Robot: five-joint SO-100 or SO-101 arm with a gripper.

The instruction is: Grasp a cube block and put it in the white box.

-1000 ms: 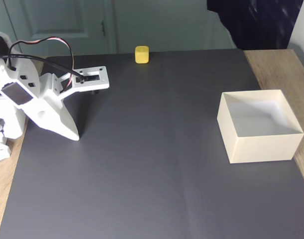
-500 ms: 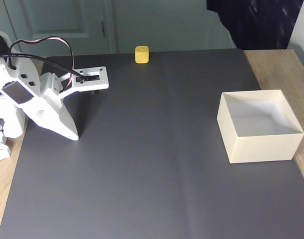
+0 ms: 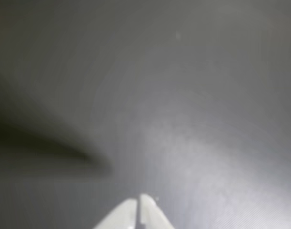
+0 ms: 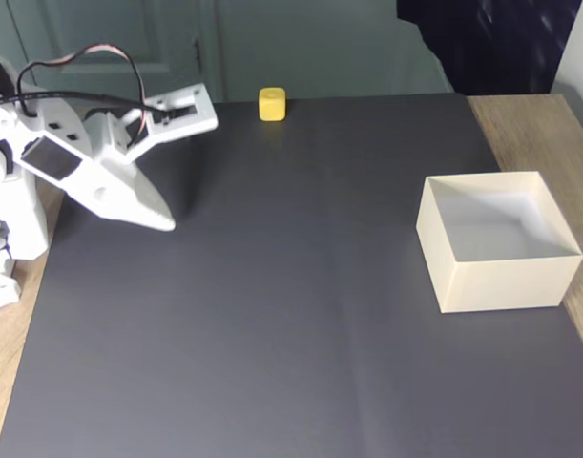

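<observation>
The cube block (image 4: 272, 104) is a small yellow cube at the far edge of the dark mat in the fixed view. The white box (image 4: 506, 283) stands open-topped on the right side, with nothing visible inside. My white gripper (image 4: 165, 223) hovers over the left part of the mat, well short of the cube and far from the box. In the wrist view the gripper (image 3: 138, 204) shows at the bottom edge with its fingertips pressed together, holding nothing, above bare mat.
The dark grey mat (image 4: 291, 334) covers most of the wooden table (image 4: 534, 119). The arm's white base (image 4: 10, 229) stands at the left edge, with black and red cables looping above it. A door and a dark curtain lie behind the table.
The arm has lifted and swung forward; the gripper tip rose off the mat and moved slightly right, toward the far side. Cube and box have not moved.
</observation>
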